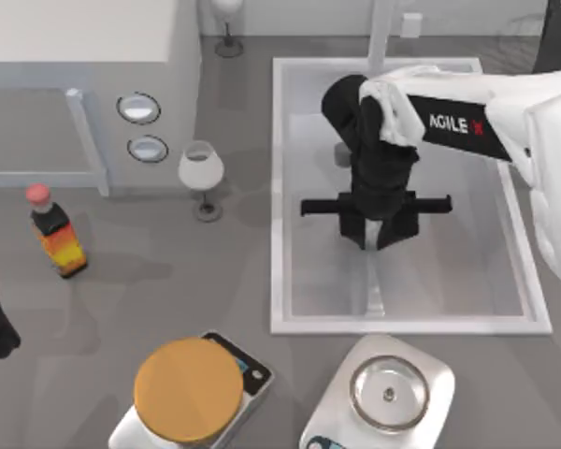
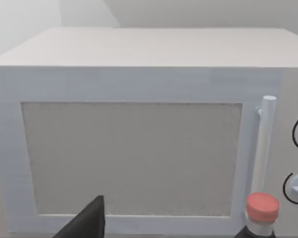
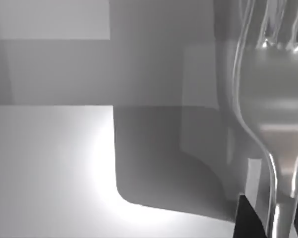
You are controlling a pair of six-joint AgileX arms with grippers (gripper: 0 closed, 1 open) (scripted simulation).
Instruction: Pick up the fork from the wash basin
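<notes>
My right hand [image 1: 379, 245] is lowered into the large, deep white-rimmed rectangular wash basin [image 1: 279, 187], its wrist pointing straight down. The right wrist view shows the slim silver-white four-tined metal fork [image 3: 273, 119] standing between the dark fingertips [image 3: 248, 218], which appear closed on its neck. Directly below the hand, a pale strip [image 1: 374, 290] on the basin floor may be the fork's handle; I cannot tell if it has left the floor. I judge the grasp made and the lift out of the basin still to do. My left hand [image 2: 87, 223] is parked at the counter's left edge, facing the white microwave [image 2: 139, 124], beside a red-capped bottle [image 2: 261, 213].
</notes>
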